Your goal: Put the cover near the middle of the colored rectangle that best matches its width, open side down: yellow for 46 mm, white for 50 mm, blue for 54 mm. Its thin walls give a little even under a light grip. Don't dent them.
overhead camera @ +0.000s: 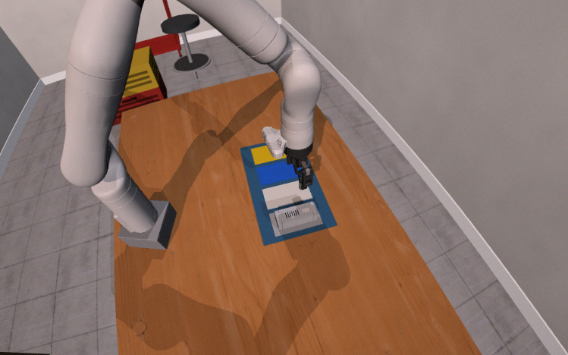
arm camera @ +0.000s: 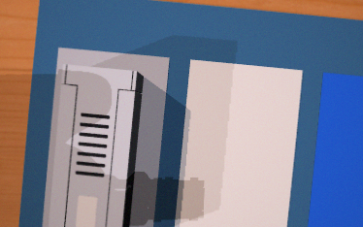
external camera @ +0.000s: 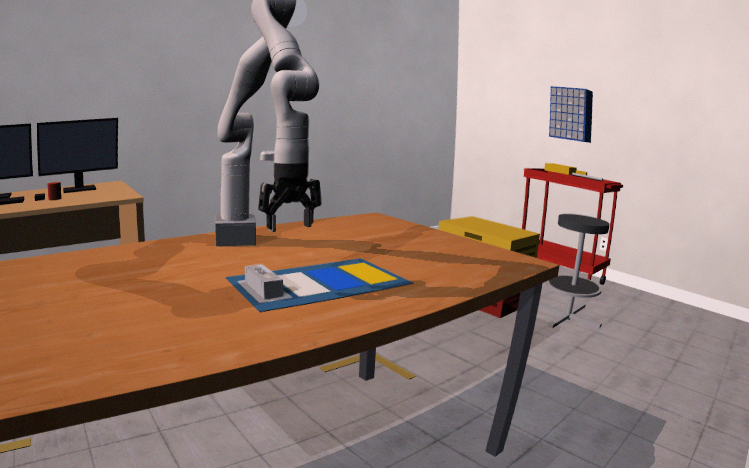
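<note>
The cover (overhead camera: 296,219) stands alone on its grey patch (arm camera: 154,145) at one end of the blue mat (overhead camera: 326,211) — nothing touching its walls, open air above it. Beside the cover the white rectangle (overhead camera: 284,193) lies flat, then the blue rectangle (overhead camera: 274,173) and yellow rectangle (overhead camera: 264,154) beyond it (no raised edges anywhere). The gripper (external camera: 290,220) hangs wide open and empty, well above the table (external camera: 103,343) — free room down to the cover.
</note>
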Controlling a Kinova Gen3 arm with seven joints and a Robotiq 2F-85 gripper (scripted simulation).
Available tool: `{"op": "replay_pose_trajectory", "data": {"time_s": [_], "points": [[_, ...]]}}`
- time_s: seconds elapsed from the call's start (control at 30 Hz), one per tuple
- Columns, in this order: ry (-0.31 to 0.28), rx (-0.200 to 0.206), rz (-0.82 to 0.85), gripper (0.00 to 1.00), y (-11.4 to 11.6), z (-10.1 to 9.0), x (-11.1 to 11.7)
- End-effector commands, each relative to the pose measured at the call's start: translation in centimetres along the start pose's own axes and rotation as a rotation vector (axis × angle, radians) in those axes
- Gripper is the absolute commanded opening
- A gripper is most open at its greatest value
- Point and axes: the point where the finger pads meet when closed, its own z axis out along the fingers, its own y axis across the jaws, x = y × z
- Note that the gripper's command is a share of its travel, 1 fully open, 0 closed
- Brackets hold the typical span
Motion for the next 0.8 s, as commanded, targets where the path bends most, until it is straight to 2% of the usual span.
{"op": "replay_pose_trajectory", "data": {"time_s": [0.0, 0.4, 0.77], "points": [[0.017, -0.002, 0.039, 1.00, -2.4, 2.5, 1.0], [0.014, 0.005, 0.077, 1.00, -5.3, 5.3, 2.1], [0.012, 0.007, 0.085, 1.00, -6.0, 6.0, 2.4]]}}
